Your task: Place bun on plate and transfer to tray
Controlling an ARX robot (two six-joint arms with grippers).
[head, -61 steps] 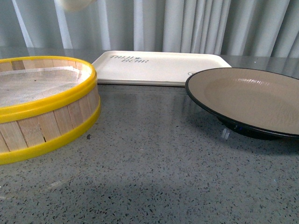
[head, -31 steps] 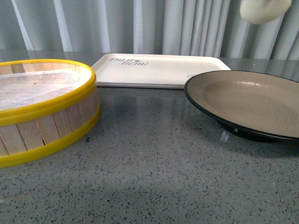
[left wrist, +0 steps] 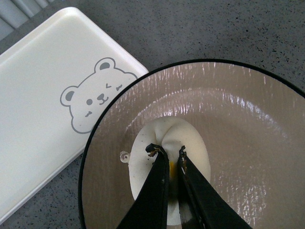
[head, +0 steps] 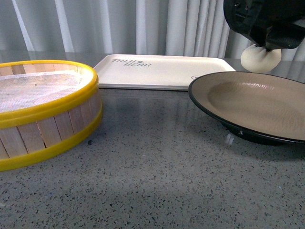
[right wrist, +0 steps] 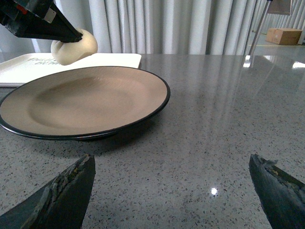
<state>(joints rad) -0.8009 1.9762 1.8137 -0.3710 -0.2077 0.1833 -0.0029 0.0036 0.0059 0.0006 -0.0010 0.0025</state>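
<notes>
The left gripper (left wrist: 167, 152) is closed on the bun (left wrist: 164, 162), its two black fingers pinching the pleated top at the yellow dot. The bun hangs clear above the beige inside of the plate (head: 248, 102), toward its far side, without touching it. In the front view the gripper body hides the top of the bun. The right gripper (right wrist: 170, 162) sits low over the speckled grey table (head: 157, 181) on the near side of the plate, jaws spread wide and holding nothing. The tray (head: 162, 71) lies behind the plate; the plate rim overlaps the tray corner near the bear print (left wrist: 95, 95), and contact cannot be determined. The yellow-rimmed steamer basket (head: 47, 119) stands well apart to the left. A grey curtain (head: 143, 24) closes the background.
</notes>
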